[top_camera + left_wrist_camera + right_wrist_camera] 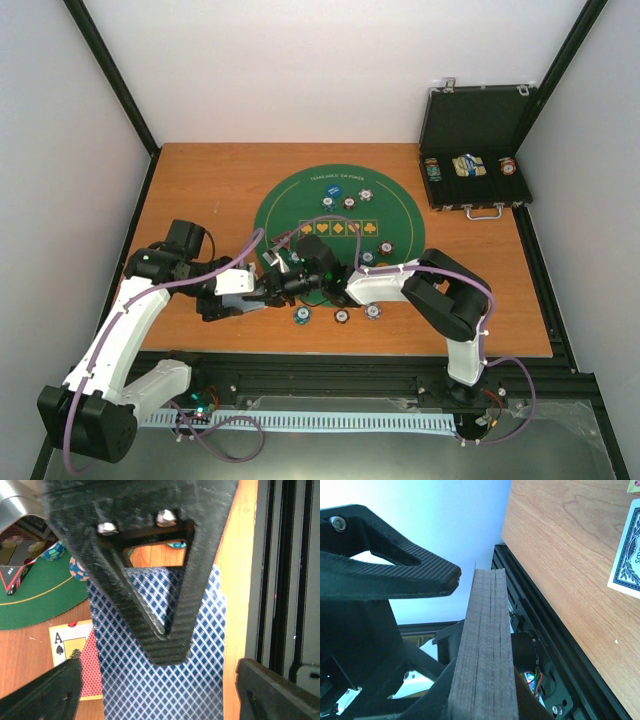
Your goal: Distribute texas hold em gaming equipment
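My right gripper (303,272) is shut on a deck of blue-checked playing cards (150,690), held in the air over the table. The right wrist view shows the deck (485,650) edge-on between the right gripper's (485,695) fingers. One right finger (165,635) lies across the top card. My left gripper (159,669) is open, its fingers (45,695) standing wide on both sides of the deck without touching it. Striped chips (342,316) lie at the near rim of the green mat (275,210). A black-and-red triangle marker (12,577) sits on the mat.
An ace of spades (65,647) and a red-backed card (90,667) lie on the wood under the deck. A blue-backed card (627,555) lies on the table. The open black case (475,150) stands at the back right. The black rail (280,580) runs along the front edge.
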`<move>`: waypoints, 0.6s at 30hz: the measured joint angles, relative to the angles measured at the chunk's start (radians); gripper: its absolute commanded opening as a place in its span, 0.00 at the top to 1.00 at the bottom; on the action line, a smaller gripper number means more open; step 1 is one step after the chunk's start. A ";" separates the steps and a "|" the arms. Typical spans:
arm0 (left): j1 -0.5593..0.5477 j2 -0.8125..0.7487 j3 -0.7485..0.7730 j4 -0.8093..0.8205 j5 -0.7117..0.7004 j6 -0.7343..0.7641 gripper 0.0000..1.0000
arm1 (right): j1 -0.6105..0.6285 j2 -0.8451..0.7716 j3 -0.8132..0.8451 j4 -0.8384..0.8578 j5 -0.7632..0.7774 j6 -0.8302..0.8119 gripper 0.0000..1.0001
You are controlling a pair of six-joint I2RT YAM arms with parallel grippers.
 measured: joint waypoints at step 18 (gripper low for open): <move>-0.002 0.045 -0.021 -0.030 -0.012 -0.002 0.10 | 0.023 0.000 0.031 -0.022 -0.009 -0.012 0.97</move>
